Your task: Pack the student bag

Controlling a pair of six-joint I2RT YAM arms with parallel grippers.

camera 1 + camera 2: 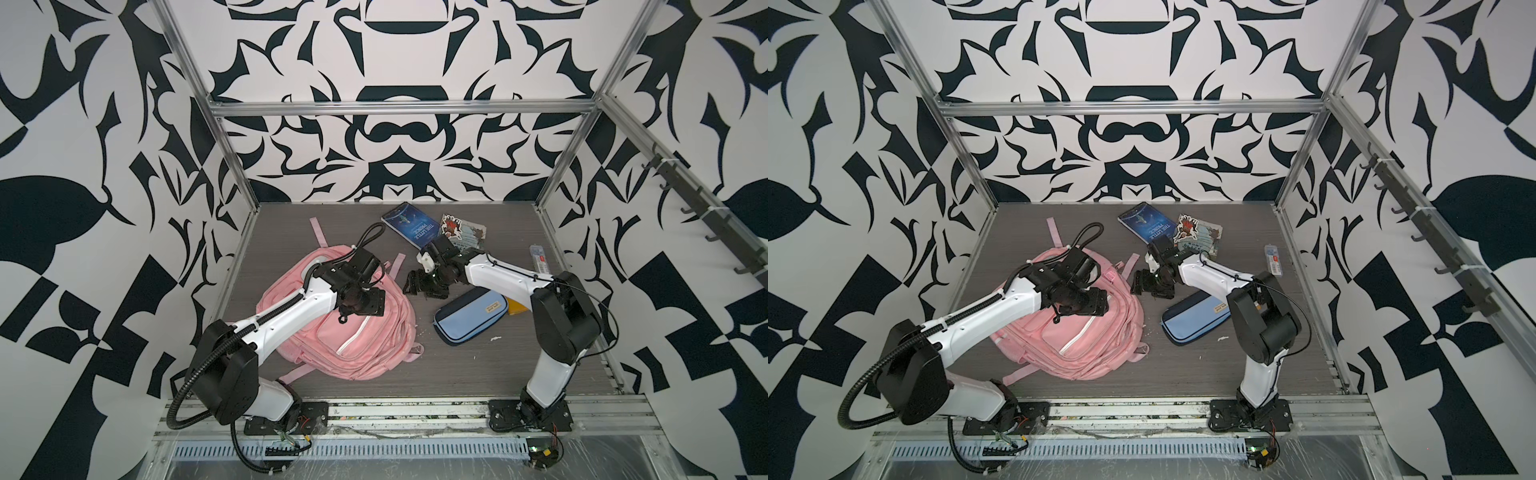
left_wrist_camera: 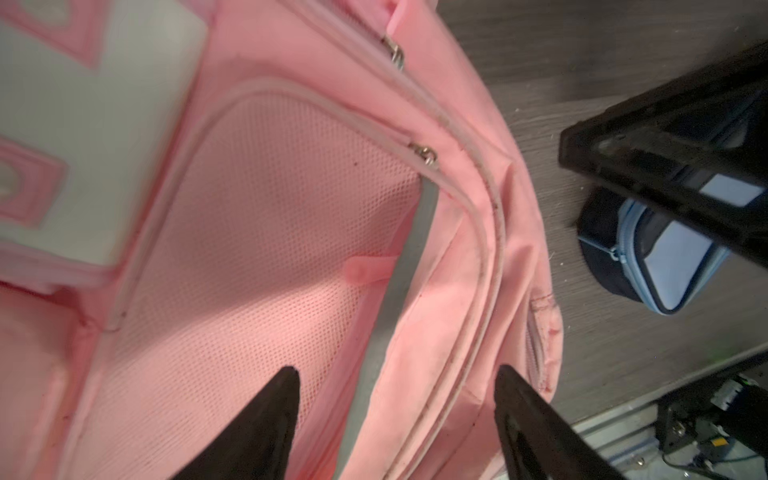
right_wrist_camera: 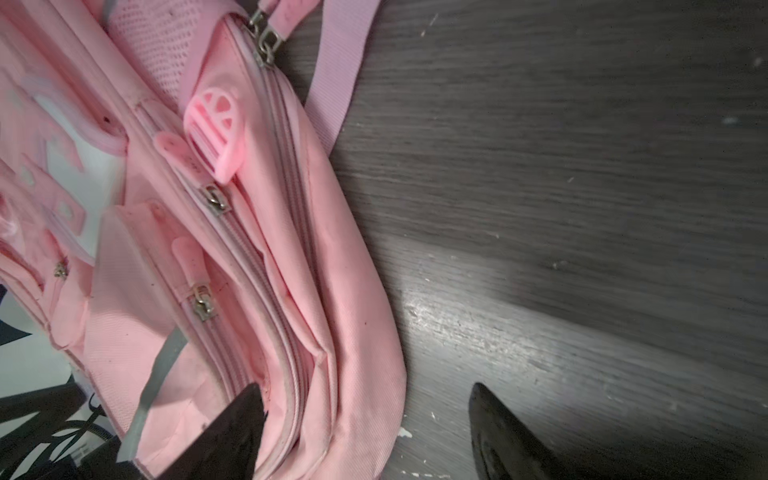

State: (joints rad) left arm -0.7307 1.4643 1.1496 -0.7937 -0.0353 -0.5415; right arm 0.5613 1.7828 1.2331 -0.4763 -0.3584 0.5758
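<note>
The student bag (image 1: 365, 336) (image 1: 1084, 336), a pink backpack, lies flat on the dark table left of centre in both top views. My left gripper (image 1: 360, 305) (image 1: 1077, 307) hovers over its upper part, pointing down. In the left wrist view it (image 2: 399, 374) is open, with the bag's (image 2: 270, 208) zipped edge and mesh panel below the gap and nothing held. My right gripper (image 1: 415, 286) (image 1: 1144, 284) is at the bag's right edge. In the right wrist view it (image 3: 365, 388) is open, one finger over the bag's (image 3: 324, 291) rim, the other over bare table. Zip sliders (image 3: 214, 199) show on the closed pockets.
A light-blue and navy pencil case (image 1: 471, 316) lies right of the bag under the right arm. At the back lie a blue book (image 1: 411, 224) and printed cards (image 1: 461, 232). A clear narrow box (image 1: 540, 259) lies by the right rail. Pink straps (image 1: 318, 232) trail behind the bag.
</note>
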